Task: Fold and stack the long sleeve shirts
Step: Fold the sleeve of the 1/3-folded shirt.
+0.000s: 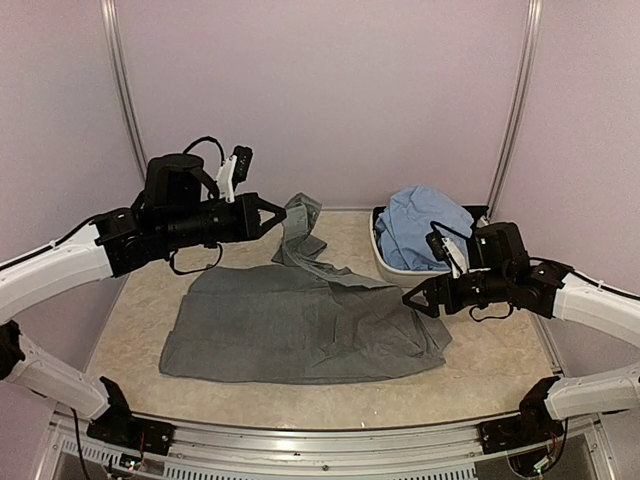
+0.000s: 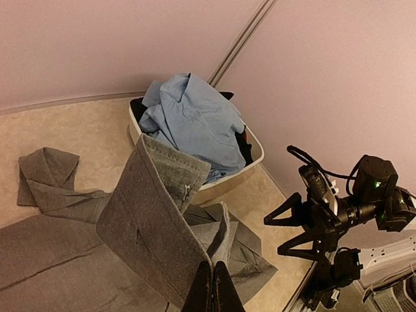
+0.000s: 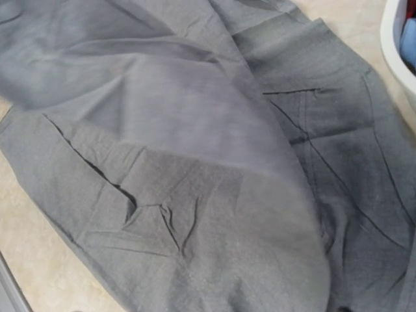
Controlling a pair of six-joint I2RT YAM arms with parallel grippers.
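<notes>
A slate grey long sleeve shirt (image 1: 300,325) lies spread across the middle of the table. One sleeve (image 1: 300,228) runs up from it toward the back. My left gripper (image 1: 278,215) is shut on that sleeve and holds it off the table. The left wrist view shows the closed fingertips (image 2: 212,265) pinching a stiff grey cuff (image 2: 153,221). My right gripper (image 1: 412,300) hovers open over the shirt's right edge with nothing between its fingers, and it is open in the left wrist view too (image 2: 273,235). A light blue shirt (image 1: 425,225) sits bunched in a basin. The right wrist view shows mostly grey cloth (image 3: 195,162).
The white oval basin (image 1: 385,265) stands at the back right of the table, close behind the right arm; its rim (image 3: 396,39) shows in the right wrist view. Bare beige tabletop (image 1: 150,290) lies left of the shirt. Purple walls enclose the back and sides.
</notes>
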